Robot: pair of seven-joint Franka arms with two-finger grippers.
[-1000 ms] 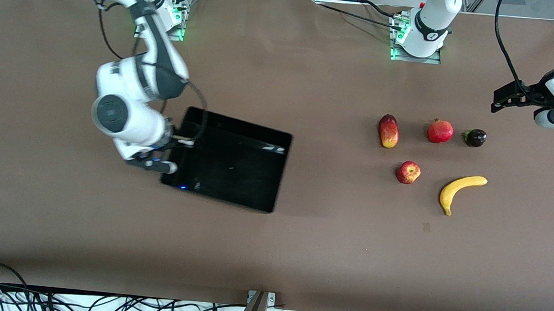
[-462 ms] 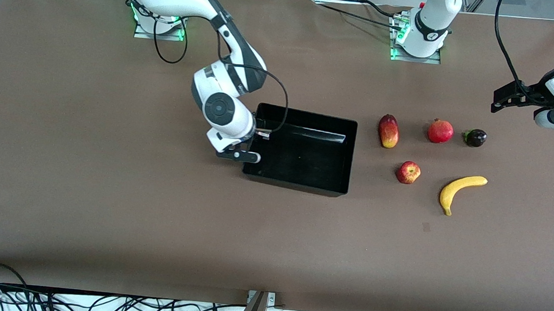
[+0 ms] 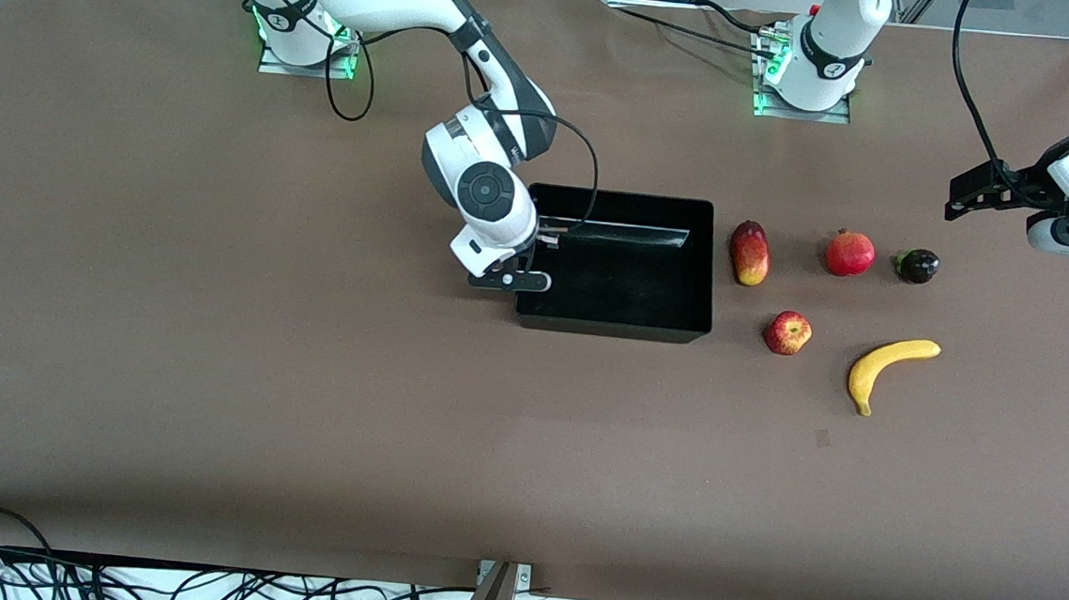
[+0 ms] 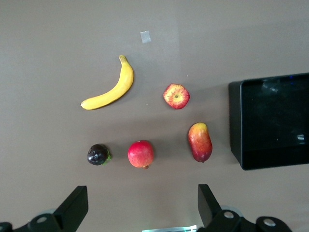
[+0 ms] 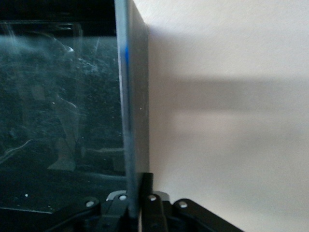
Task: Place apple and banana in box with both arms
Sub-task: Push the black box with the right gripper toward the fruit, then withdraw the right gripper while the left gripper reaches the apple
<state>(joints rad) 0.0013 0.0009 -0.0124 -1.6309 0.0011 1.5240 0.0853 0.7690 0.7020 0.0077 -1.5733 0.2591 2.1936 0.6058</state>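
Observation:
The black box sits mid-table, beside the fruits. My right gripper is shut on the box wall at the right arm's end; the right wrist view shows the wall pinched between its fingers. The apple lies just past the box toward the left arm's end, and the banana lies farther that way. My left gripper is open and empty, high over the table at the left arm's end. The left wrist view shows its gripper, the apple, the banana and the box.
A red-yellow mango, a red pomegranate and a small dark purple fruit lie in a row farther from the front camera than the apple and banana. A small tape mark is on the brown table.
My right arm has carried the box across the table toward the fruits, and the box has turned square to the table edges. The left arm has barely moved.

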